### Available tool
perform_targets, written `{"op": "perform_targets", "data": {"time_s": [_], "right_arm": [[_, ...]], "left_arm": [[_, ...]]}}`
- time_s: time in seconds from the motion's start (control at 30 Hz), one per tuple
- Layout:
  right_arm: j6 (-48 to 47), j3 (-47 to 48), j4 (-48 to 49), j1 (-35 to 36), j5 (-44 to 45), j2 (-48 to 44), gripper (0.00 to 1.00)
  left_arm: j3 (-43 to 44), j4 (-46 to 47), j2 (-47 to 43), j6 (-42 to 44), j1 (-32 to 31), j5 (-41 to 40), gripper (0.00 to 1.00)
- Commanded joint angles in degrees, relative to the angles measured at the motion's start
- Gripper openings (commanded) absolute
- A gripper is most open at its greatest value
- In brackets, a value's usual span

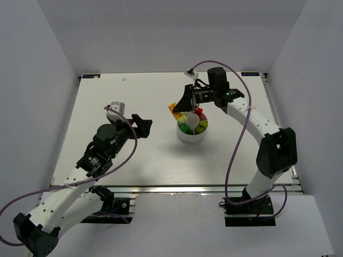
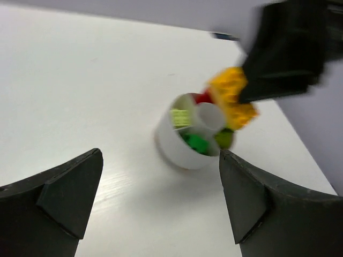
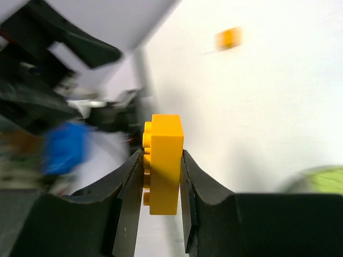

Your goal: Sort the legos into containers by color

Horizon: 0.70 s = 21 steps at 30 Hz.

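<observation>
The small white divided dish [image 1: 192,137] stands mid-table. It holds a red brick [image 1: 199,111], a dark green brick [image 1: 185,129], a lime brick [image 1: 202,125] and a pale green brick [image 1: 183,119]. My right gripper [image 1: 182,107] is just beyond the dish's far left rim. It is shut on a yellow-orange brick [image 3: 163,163], gripped by its sides. A second orange brick [image 3: 229,37] lies on the table away from the dish. My left gripper [image 1: 143,126] is open and empty, left of the dish [image 2: 174,144], and points at it. In its view the right gripper holds the yellow brick [image 2: 229,85] above the dish's far rim.
White walls enclose the table on the left, back and right. The table's front edge runs by the arm bases. The right arm's purple cable [image 1: 238,144] loops over the right side of the table.
</observation>
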Motion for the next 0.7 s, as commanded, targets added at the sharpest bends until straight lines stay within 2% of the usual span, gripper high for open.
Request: {"op": "perform_targets", "data": {"time_s": [0.0,0.03,0.07,0.1,0.13,0.23,0.27,0.33,0.37,0.43,0.47,0.57,0.67], "right_arm": [[-23.9,0.7,-8.8,-0.7,16.9,-7.5,0.0],[-25.0,-1.9,-5.9,-0.9,20.2,-11.2,0.0],[-25.6,-8.5,-2.2,-1.2,26.4,-13.3,0.0],[-26.2,-11.8,5.0,-2.1,28.9,-15.1,0.0],[-27.6,-14.7,8.1,-2.4,30.7,-18.2,0.0],[-30.2,-24.1,18.5,-3.0,36.5,-22.5,0.0],[-30.5,-25.9,20.7,-3.0,37.3,-23.3,0.0],[-30.6,-30.7,26.5,-3.0,37.5,-25.2,0.0],[-30.5,-31.8,28.1,-3.0,37.2,-25.5,0.0],[-30.1,-33.9,31.1,-3.1,36.9,-25.4,0.0],[-29.2,-34.3,31.8,-3.1,36.9,-24.9,0.0],[-27.2,-35.0,35.0,-3.2,36.1,-22.9,0.0],[-25.4,-34.5,37.0,-3.2,35.1,-20.8,0.0]], "left_arm": [[6.6,-17.2,3.4,-10.3,0.7,-19.4,0.98],[7.9,-19.9,4.9,-12.5,1.3,-19.4,0.97],[9.3,-22.2,6.7,-13.9,2.1,-18.5,0.95],[11.9,-27.0,10.7,-15.2,4.8,-17.0,0.91],[13.0,-29.4,12.9,-17.6,6.7,-13.2,0.69],[14.5,-33.2,18.1,-21.0,13.7,-6.5,0.26],[14.0,-32.7,18.1,-21.6,14.8,-3.1,0.24],[12.9,-30.5,17.8,-24.1,17.6,-0.9,0.24],[12.7,-30.3,17.9,-24.8,18.5,1.0,0.29],[12.4,-30.0,18.6,-26.4,20.7,2.7,0.41],[12.3,-29.8,18.8,-26.8,21.1,4.1,0.52],[11.5,-28.8,18.9,-27.7,21.8,5.3,0.62],[11.2,-28.7,18.8,-28.2,22.1,5.6,0.65]]}}
